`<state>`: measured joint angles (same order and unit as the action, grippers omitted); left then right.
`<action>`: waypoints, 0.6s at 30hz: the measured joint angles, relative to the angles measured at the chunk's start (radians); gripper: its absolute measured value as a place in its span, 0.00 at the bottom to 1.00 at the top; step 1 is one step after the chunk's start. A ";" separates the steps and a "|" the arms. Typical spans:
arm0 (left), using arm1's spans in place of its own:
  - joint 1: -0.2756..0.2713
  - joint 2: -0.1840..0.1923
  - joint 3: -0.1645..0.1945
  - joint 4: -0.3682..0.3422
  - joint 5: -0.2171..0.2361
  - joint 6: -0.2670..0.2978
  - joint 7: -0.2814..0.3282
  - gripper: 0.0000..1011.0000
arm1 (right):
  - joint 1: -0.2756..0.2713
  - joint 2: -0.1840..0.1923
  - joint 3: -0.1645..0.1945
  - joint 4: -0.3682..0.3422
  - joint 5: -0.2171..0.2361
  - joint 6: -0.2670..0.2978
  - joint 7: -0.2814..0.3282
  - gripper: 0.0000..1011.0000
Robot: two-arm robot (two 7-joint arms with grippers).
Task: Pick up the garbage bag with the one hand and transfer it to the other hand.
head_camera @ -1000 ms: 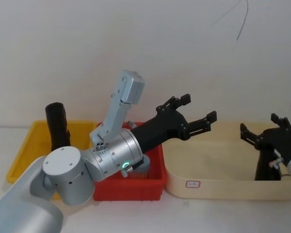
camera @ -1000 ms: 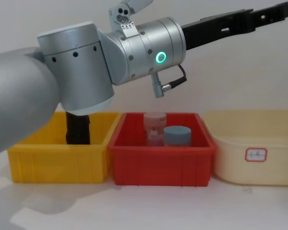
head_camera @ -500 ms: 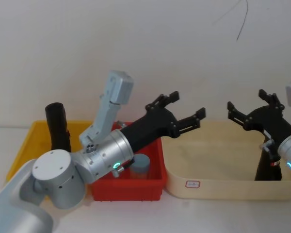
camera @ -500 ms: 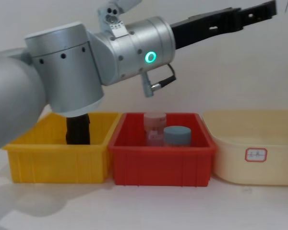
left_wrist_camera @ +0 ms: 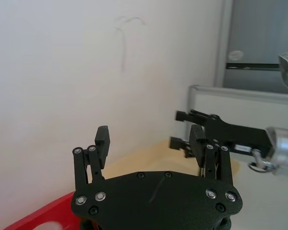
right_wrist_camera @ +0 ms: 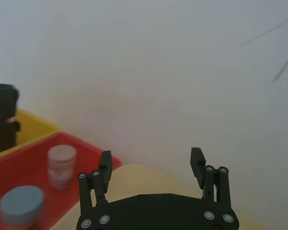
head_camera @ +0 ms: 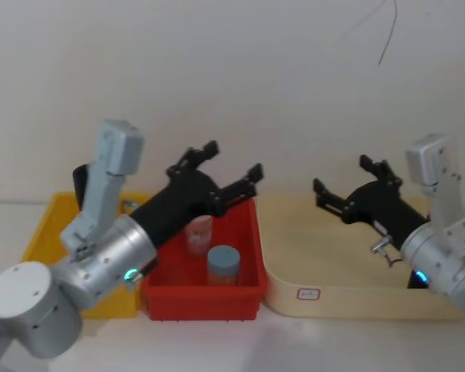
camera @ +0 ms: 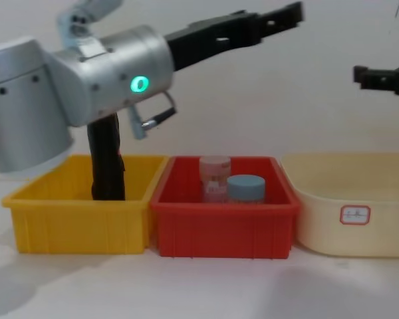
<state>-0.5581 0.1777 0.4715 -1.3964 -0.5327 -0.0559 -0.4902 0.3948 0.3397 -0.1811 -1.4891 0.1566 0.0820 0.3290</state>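
Black garbage bag (camera: 108, 166) upright in yellow bin (camera: 80, 226), untouched, behind left arm's silver wrist, well left of and below left gripper (head_camera: 232, 160). Left gripper empty, fingers spread, raised above red bin (camera: 223, 229). Since half a second ago: left arm swung left toward yellow bin; right gripper (head_camera: 345, 174) moved left over cream tub (head_camera: 356, 298), fingers apart. Left arm slants up and rightward; grippers face each other, apart.

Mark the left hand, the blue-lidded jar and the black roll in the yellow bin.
left hand (head_camera: 233, 158), head view, between its fingertips.
blue-lidded jar (camera: 246, 182), chest view, its lid.
black roll (camera: 106, 163), chest view, mid-side.
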 joint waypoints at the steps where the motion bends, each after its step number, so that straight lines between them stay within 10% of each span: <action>1: 0.007 0.005 -0.006 -0.007 0.000 -0.002 0.004 0.99 | 0.000 -0.001 -0.003 0.000 0.001 0.001 0.003 0.99; 18: 0.110 0.072 -0.097 -0.115 -0.012 -0.038 0.064 0.99 | 0.012 -0.022 -0.090 0.010 0.021 0.037 0.063 0.99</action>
<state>-0.4476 0.2500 0.3745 -1.5117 -0.5450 -0.0939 -0.4266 0.4065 0.3177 -0.2712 -1.4794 0.1773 0.1194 0.3916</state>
